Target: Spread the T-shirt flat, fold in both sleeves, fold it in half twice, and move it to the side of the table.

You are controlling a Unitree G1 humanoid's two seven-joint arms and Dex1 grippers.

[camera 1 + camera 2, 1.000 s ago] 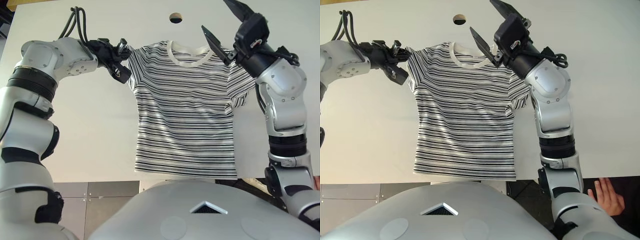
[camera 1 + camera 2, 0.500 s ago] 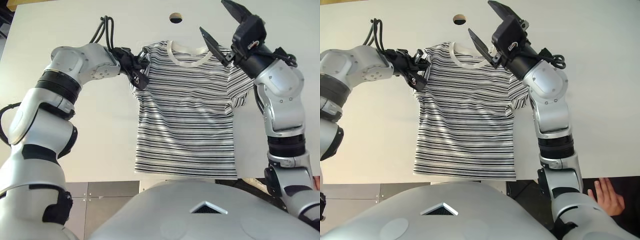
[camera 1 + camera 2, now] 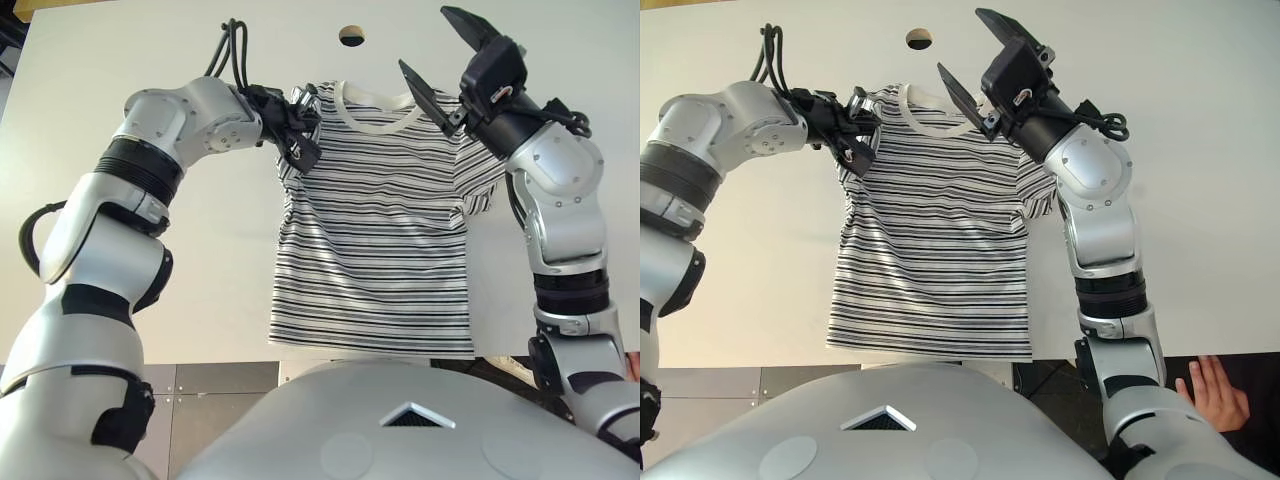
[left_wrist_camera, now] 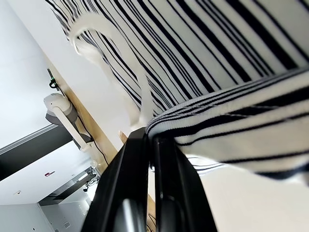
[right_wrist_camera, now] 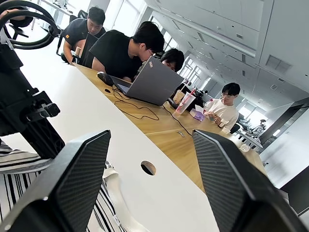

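A black-and-white striped T-shirt [image 3: 375,230] lies flat on the white table [image 3: 190,280], collar at the far side. My left gripper [image 3: 300,140] is shut on the shirt's left sleeve [image 4: 231,121], holding it lifted over the left shoulder area beside the collar. The sleeve's hem sits pinched between the black fingers [image 4: 133,193]. My right gripper [image 3: 447,60] hangs open in the air above the collar and right shoulder, with nothing between its fingers [image 5: 72,179]. The right sleeve [image 3: 480,185] lies spread out beneath that arm.
A round hole [image 3: 351,36] sits in the table just beyond the collar. The shirt's hem reaches close to the table's front edge [image 3: 200,362]. A person's hand [image 3: 1215,390] rests low at the right, off the table. Bare tabletop extends on both sides of the shirt.
My left gripper has carried the left sleeve rightward, from out beside the shirt to over its left shoulder. The right gripper has barely moved and stays open.
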